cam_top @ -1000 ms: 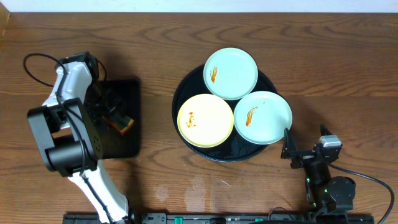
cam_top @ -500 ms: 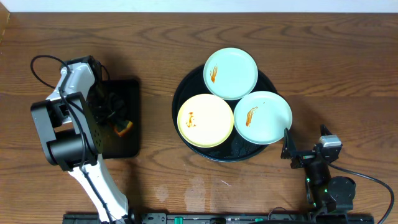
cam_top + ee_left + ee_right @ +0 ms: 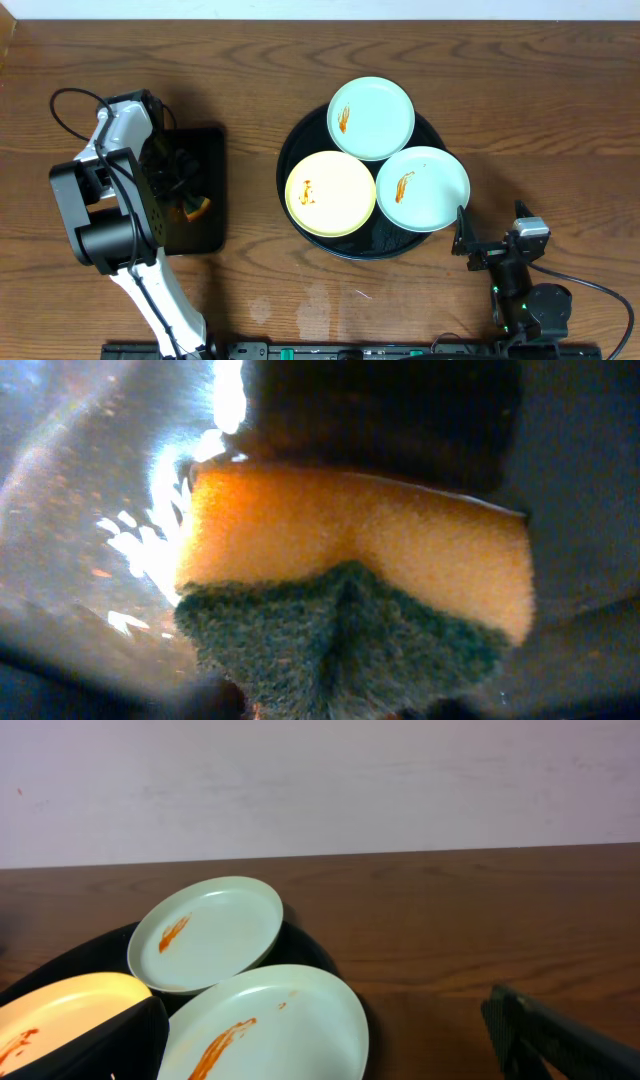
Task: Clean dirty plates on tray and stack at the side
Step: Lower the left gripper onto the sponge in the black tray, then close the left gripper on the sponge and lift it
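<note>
Three plates lie on the round black tray (image 3: 287,150): a mint one (image 3: 371,118) at the back, a mint one (image 3: 422,188) on the right and a yellow one (image 3: 331,193) on the left. Each carries an orange-brown smear. My left gripper (image 3: 182,192) is down over the small rectangular tray, partly open at an orange sponge (image 3: 350,550) whose green scouring side (image 3: 340,640) is creased. My right gripper (image 3: 470,245) stands open just off the round tray's right edge. In the right wrist view the nearest mint plate (image 3: 280,1020) lies between its fingertips (image 3: 135,1040).
A rectangular black tray (image 3: 205,150) sits at the left under the left arm. Bare wood-grain tabletop (image 3: 520,110) surrounds both trays. Faint damp marks (image 3: 310,305) show on the wood near the front edge.
The left arm has shifted a little and the sponge has moved slightly left and forward on the rectangular tray. The plates and the right arm have not moved.
</note>
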You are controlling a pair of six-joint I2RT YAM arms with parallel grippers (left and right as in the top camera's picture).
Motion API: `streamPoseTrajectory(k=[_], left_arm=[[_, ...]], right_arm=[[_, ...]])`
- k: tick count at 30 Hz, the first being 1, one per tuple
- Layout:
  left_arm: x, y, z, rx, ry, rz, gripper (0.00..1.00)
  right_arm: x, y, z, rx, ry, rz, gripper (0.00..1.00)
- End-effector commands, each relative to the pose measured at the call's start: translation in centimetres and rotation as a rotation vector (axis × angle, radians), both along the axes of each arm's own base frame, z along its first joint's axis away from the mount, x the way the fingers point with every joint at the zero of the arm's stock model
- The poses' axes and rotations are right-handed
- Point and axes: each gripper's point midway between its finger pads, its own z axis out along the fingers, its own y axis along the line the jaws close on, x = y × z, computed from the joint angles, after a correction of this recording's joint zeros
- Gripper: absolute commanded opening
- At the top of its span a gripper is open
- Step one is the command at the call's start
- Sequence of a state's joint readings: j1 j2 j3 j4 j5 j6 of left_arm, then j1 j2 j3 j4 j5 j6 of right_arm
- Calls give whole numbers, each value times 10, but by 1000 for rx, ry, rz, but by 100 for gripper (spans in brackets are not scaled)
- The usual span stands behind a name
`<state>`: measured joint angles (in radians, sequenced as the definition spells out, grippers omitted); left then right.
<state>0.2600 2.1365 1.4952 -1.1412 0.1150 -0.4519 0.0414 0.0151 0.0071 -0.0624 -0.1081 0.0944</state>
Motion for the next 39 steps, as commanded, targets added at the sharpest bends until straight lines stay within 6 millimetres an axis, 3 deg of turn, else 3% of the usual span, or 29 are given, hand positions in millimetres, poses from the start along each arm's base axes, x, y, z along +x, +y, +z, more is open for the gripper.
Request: streamPoseTrajectory(k=[1, 8, 17, 24, 30, 39], left_arm=[[-4, 3, -4, 7, 33, -8, 75], [-12, 1, -4, -1, 63, -8, 74], [-12, 1, -9, 2, 53, -8, 28], [-6, 3, -3, 6, 38, -7, 8], [8, 7, 32, 25, -30, -7, 7], [23, 11, 119, 102, -312, -5, 7]], right_arm=[[0, -2, -1, -10, 1, -8, 99], [0, -2, -1, -10, 1, -8, 99], [0, -2, -1, -10, 1, -8, 99], [0, -2, -1, -10, 1, -8, 99], [0, -2, -1, -10, 1, -8, 99], [0, -2, -1, -10, 0, -8, 99]])
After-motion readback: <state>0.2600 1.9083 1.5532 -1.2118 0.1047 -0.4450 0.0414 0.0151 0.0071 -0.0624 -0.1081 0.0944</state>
